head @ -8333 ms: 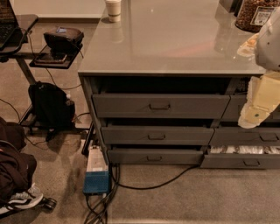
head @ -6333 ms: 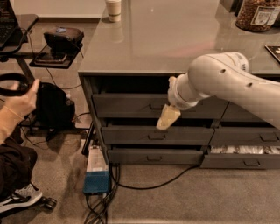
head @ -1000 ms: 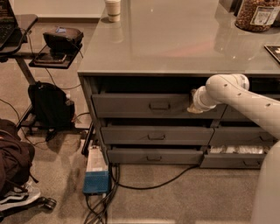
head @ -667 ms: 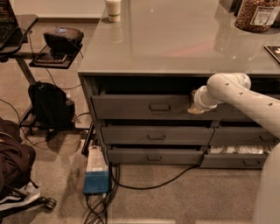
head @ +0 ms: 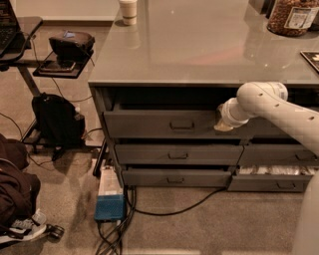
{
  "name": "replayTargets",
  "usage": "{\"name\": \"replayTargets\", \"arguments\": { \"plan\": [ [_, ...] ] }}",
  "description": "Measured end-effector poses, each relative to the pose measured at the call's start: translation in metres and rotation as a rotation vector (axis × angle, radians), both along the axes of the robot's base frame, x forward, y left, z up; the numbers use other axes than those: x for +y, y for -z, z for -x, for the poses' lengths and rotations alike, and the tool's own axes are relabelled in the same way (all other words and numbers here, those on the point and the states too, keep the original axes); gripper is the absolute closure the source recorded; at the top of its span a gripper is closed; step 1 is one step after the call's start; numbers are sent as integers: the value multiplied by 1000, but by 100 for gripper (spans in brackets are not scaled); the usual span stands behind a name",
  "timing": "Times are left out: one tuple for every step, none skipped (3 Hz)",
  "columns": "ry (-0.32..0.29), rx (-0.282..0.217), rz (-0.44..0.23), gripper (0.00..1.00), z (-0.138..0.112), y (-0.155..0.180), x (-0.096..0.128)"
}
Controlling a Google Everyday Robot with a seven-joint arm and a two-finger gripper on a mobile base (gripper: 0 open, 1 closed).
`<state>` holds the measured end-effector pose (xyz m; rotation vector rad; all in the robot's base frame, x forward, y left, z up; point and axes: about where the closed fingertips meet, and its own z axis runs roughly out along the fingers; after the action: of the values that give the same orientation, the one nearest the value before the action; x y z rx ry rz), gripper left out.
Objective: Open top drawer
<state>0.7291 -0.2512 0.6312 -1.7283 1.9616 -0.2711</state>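
The top drawer (head: 149,124) is a wide dark-grey drawer under the grey countertop (head: 199,45). Its tall flat front has a small central pull handle (head: 182,124). The front stands slightly out from the cabinet, with a dark gap above it. My gripper (head: 223,124) is on the right part of the drawer front, at about mid-height and well to the right of the handle. The white arm (head: 279,107) reaches in from the right.
Two shallower grey drawers (head: 177,155) sit below. A narrower drawer (head: 271,172) at lower right is open with white items inside. A blue box (head: 109,206) and cables lie on the floor. A black backpack (head: 57,119) and a side table (head: 60,64) stand at the left. A cup (head: 128,10) and a jar (head: 291,15) are on the counter.
The arm swung in from the right edge, came down to the drawer front, then settled on its right part. Over the last second it has barely moved. The drawer front has come out slightly.
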Motion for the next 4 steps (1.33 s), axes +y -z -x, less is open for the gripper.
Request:
{"name": "replayTargets", "arguments": {
  "plan": [
    [0,0,0,100,1,-2,0],
    [0,22,-12,100,16,-4,1],
    [0,22,-12,100,16,-4,1],
    [-38,59,8,100,19,-7,2]
  ]
}}
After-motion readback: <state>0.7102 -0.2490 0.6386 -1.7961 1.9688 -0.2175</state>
